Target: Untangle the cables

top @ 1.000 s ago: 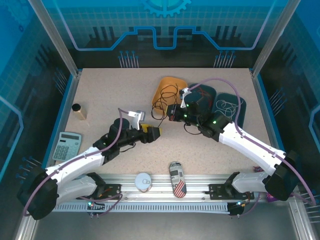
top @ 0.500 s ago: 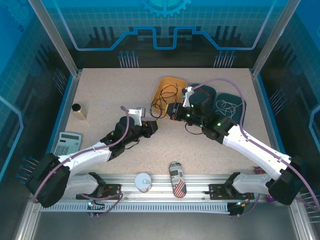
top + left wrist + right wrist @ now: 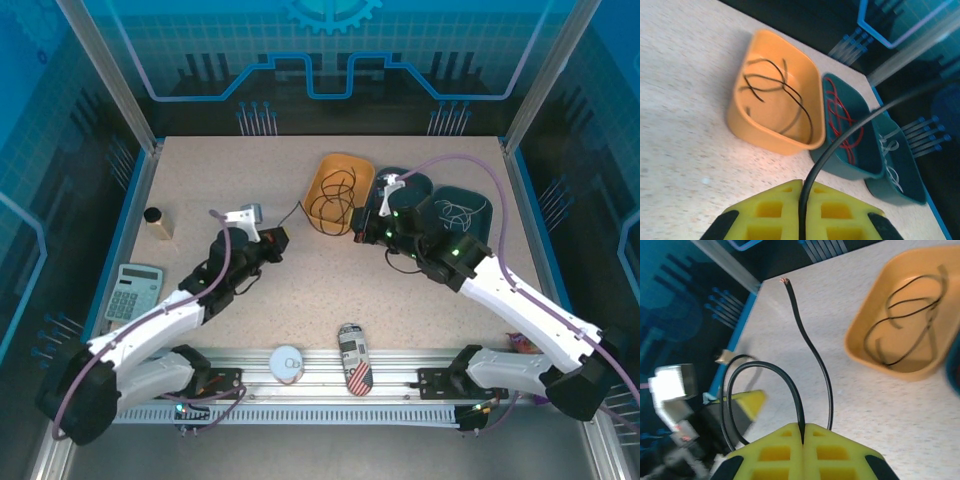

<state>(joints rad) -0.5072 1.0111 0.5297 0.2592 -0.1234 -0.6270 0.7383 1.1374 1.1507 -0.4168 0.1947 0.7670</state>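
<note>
- Our left gripper [image 3: 802, 189] is clamped on the loose black cable [image 3: 814, 356], and our right gripper [image 3: 802, 430] pinches what looks like the same strand further along. It is held up over the table [image 3: 200, 180], between the two arms and just in front of the orange tray [image 3: 740, 117].
- If we pull the arms apart too fast, the thin wire can slip through one pair of pads, or go taut and strain at the pinch points.
- The slack loop between the grippers can fold over itself as we move, so we may tighten a knot rather than open it.
- The free stripped end points away from us. A quick swing can whip it into the orange tray, where it would catch the second black cable [image 3: 792, 92] already coiled there.
- Our right arm hangs close over the trays. A careless sweep can nudge the nearer teal tray [image 3: 860, 167] holding the red cable [image 3: 840, 112], or the farther teal tray [image 3: 900, 192] holding the white cable [image 3: 888, 146].
- With both wrists this near each other, a crossing move risks the grippers knocking together.
</note>
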